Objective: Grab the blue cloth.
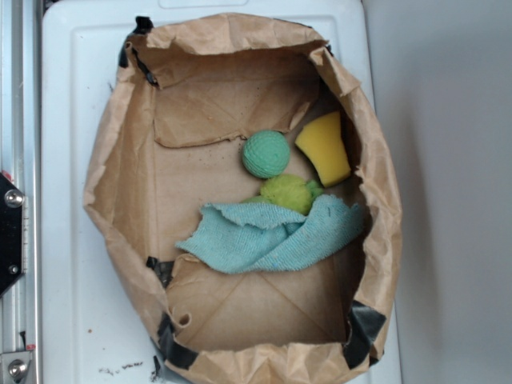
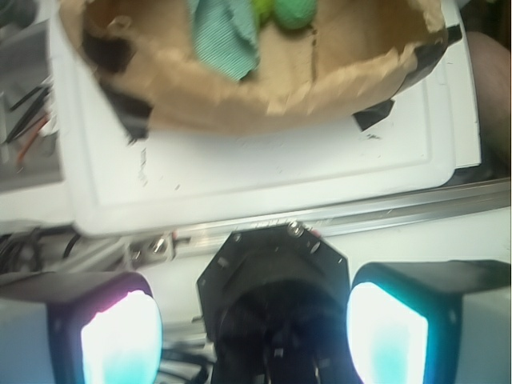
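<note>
On my exterior view the blue cloth [image 1: 272, 234] lies crumpled in the lower-middle of a brown paper bag [image 1: 120, 200] opened out on a white tray [image 1: 72, 96]. A yellow-green fuzzy ball [image 1: 286, 190] touches the cloth's upper edge, a green knitted ball [image 1: 266, 154] sits just above that, and a yellow sponge wedge [image 1: 324, 146] rests toward the upper right. On my wrist view the gripper [image 2: 254, 336] fills the bottom of the frame, its two pads [image 2: 120, 340] spread wide with nothing between them, well apart from the cloth at the top of the frame.
</note>
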`<state>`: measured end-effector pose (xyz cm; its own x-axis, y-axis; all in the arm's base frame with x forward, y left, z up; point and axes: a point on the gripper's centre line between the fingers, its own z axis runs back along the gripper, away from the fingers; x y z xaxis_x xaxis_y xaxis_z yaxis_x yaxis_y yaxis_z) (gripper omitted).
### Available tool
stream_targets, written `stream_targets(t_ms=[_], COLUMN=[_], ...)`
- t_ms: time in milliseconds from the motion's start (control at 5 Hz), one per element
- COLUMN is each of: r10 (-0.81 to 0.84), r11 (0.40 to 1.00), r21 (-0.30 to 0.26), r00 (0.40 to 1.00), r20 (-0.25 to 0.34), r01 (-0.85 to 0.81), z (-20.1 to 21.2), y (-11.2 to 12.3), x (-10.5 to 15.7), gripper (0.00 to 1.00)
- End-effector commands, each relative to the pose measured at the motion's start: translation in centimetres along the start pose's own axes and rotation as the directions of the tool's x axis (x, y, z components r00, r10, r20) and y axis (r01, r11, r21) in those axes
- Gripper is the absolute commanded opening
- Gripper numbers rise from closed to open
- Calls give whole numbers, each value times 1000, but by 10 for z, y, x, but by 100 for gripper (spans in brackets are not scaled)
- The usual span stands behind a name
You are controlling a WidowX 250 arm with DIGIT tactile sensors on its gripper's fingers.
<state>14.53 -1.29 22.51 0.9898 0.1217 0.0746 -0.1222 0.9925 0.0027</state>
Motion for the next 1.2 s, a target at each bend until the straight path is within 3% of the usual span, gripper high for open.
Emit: stream_targets(t_ms=[0,400,1000], r10=[92,-40,-94], r11=[994,999,995], r21=[54,16,-10], r00=[996,994,985], r20=[16,105,144], r01=[-93,39,97], z=[-14,-44,-103], y=[-12,-1,-20], x=[62,109,145], gripper=[100,100,100])
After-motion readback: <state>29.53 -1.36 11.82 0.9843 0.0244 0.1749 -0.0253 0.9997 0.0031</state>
